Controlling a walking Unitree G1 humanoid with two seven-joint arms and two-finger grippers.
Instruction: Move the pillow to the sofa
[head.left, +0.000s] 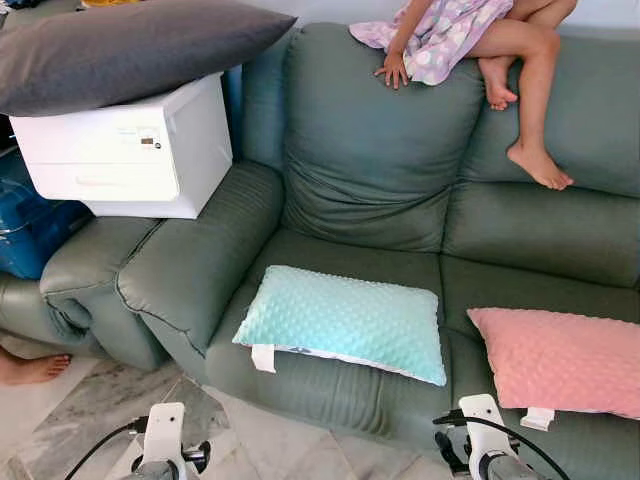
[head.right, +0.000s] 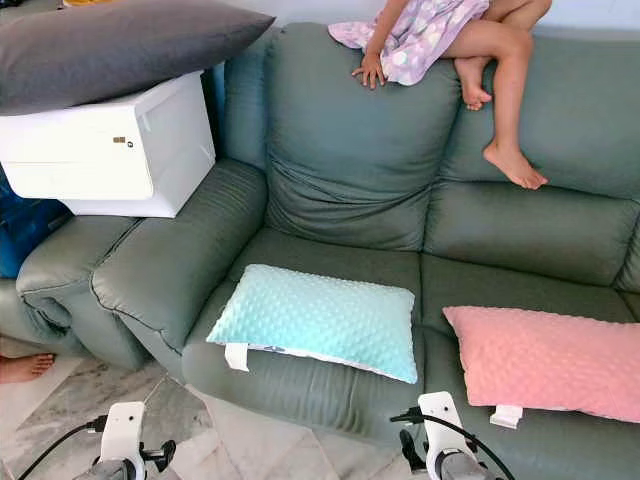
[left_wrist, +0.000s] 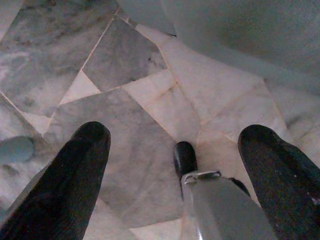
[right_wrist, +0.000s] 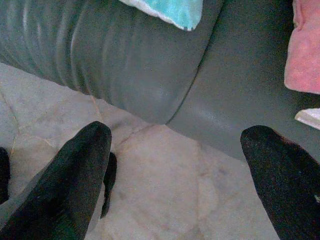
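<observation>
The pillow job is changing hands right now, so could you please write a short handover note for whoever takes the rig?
Left gripper: open, holding nothing, low over the marble floor in front of the sofa.
Right gripper: open, holding nothing, above the floor at the front edge of the sofa.
Pillows: the teal pillow lies flat on the left seat; the pink pillow lies on the seat to its right. A grey pillow rests on a white printer on the sofa's left armrest.
Done: teal and pink pillows are on the sofa.
Left: possibly the grey one, if it is meant.
Note: a person sits on the backrest.
</observation>
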